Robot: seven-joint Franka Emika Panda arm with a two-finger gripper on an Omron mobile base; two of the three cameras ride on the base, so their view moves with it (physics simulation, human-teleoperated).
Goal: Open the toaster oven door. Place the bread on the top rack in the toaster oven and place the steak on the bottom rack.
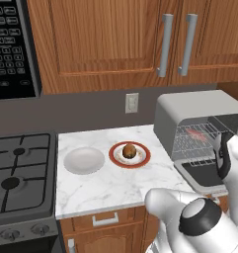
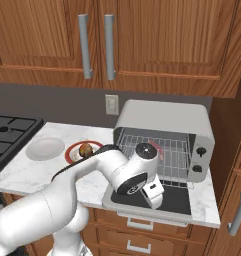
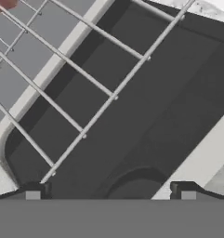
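The toaster oven (image 2: 164, 120) stands at the counter's right end with its door (image 2: 178, 201) folded down flat. The steak (image 1: 194, 132) lies on a silver wire rack (image 3: 108, 97) inside; I cannot tell whether that is the top rack or the bottom rack. A red corner of the steak (image 3: 1, 3) shows at the hand view's upper left. My gripper (image 2: 154, 199) hangs open just above the door's dark glass (image 3: 169, 107), in front of the rack, with nothing between its fingers. The bread (image 1: 129, 150) sits on a red-rimmed plate (image 1: 145, 157) left of the oven.
A white empty plate (image 1: 84, 160) lies left of the red-rimmed one. A gas stove (image 1: 19, 173) borders the counter on the left, with a black microwave (image 1: 9, 49) above it. Wooden cabinets (image 2: 142, 40) hang overhead. My own arm reaches across the counter's front edge.
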